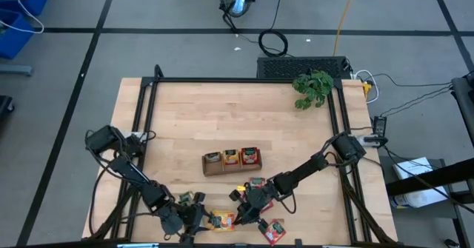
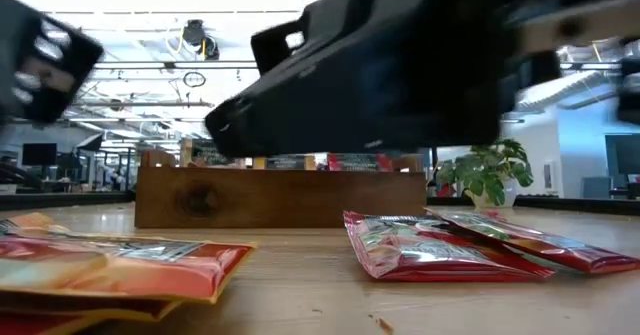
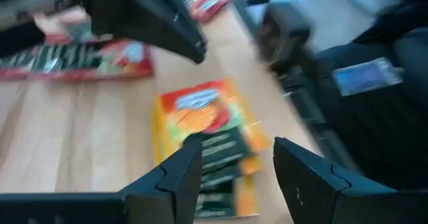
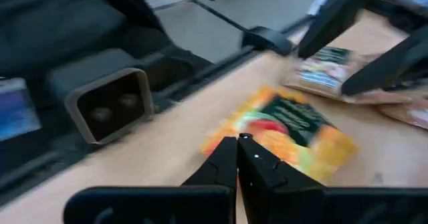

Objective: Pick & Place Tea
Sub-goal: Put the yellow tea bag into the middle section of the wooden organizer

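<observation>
Both arms reach low toward the bottom centre of the overhead frame. The left arm runs from its base at middle left down to the bottom edge, its left gripper [image 1: 198, 217] pointing right with fingers [image 3: 175, 177] spread apart, nothing between them. The right arm stretches from its base at middle right, down and leftward, ending in the right gripper [image 1: 241, 217], its fingers [image 4: 231, 158] pressed together and empty. The two grippers face each other, close but apart.
</observation>
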